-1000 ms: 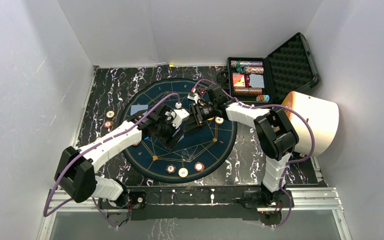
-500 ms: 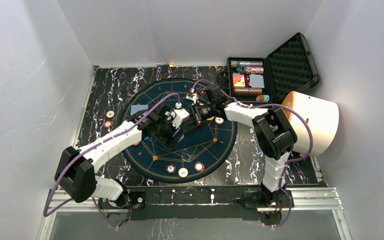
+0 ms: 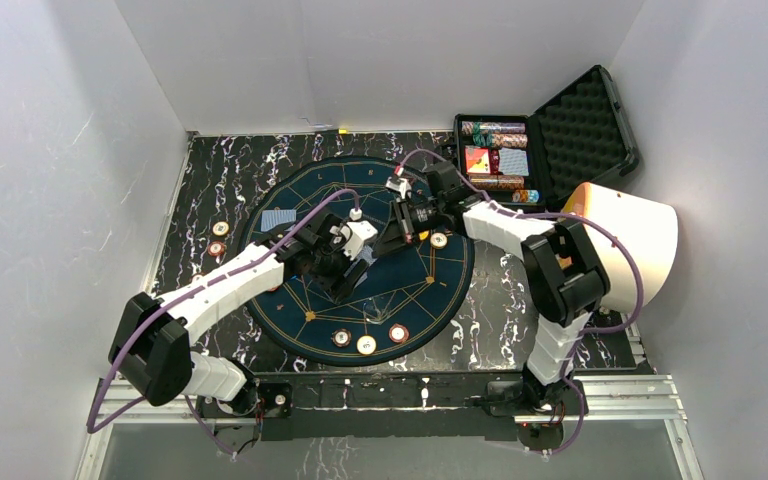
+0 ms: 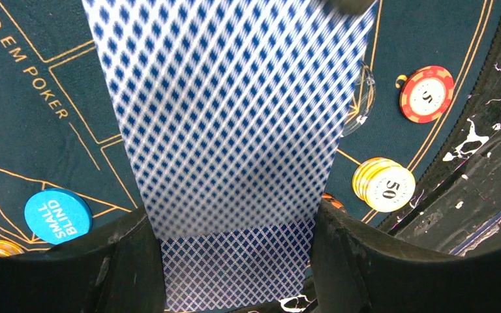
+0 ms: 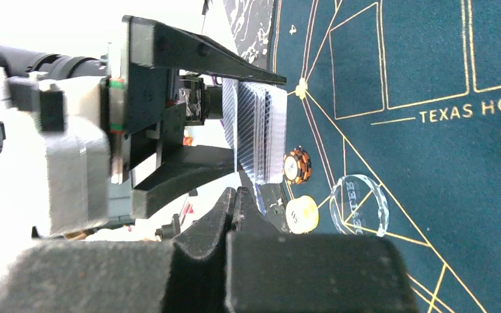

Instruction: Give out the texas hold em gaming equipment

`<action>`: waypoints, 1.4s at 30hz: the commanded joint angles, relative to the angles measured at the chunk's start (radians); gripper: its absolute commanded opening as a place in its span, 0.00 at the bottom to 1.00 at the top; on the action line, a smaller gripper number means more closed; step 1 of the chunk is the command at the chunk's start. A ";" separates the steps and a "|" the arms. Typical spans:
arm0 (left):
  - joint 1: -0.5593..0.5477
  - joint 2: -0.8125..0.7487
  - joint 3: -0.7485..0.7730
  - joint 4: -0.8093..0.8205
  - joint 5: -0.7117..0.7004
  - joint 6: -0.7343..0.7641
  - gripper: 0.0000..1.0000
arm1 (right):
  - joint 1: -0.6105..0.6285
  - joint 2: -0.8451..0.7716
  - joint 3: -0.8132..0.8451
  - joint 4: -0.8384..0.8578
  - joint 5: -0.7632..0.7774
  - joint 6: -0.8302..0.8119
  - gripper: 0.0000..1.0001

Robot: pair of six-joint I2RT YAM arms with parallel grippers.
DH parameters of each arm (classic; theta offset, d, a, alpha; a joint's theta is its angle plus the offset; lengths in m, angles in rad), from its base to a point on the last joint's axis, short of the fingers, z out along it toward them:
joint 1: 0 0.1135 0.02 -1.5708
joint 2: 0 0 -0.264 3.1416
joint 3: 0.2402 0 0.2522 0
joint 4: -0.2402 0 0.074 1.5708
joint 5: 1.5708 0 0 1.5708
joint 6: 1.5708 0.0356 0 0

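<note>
Several chips (image 3: 366,344) are already sitting around the mat (image 3: 415,288), with one dealt card (image 3: 278,219) lying at its far left. Left gripper (image 3: 352,262) is clamping the deck (image 4: 235,280) over the mat's middle; right gripper (image 5: 236,199) is shut with no card in it. Most dealing is looking undone.

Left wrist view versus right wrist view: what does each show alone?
Left wrist only: the blue patterned backs of the cards and the Small Blind button. Right wrist only: the left hand side-on, cards edge-on, and the right hand shut. Both: the cards in the left hand, the green felt, the clear disc and, probably, the cream chip.
</note>
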 commanded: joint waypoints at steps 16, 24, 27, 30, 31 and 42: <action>0.023 -0.092 0.022 -0.023 -0.052 -0.128 0.00 | -0.281 -0.233 -0.266 -0.290 0.803 -0.062 0.00; 0.022 -0.088 0.034 -0.027 -0.042 -0.120 0.00 | -0.285 -0.243 -0.311 -0.314 0.859 -0.082 0.09; 0.023 -0.082 0.036 -0.031 -0.035 -0.114 0.00 | -0.285 -0.250 -0.282 -0.342 0.883 -0.109 0.38; 0.023 -0.075 0.040 -0.040 -0.032 -0.109 0.00 | -0.282 -0.299 -0.238 -0.390 0.922 -0.140 0.58; 0.023 -0.077 0.039 -0.042 -0.030 -0.105 0.00 | -0.276 -0.328 -0.227 -0.394 0.919 -0.160 0.65; 0.023 -0.083 0.034 -0.028 0.005 -0.082 0.00 | -0.066 -0.232 -0.114 -0.035 0.274 0.003 0.93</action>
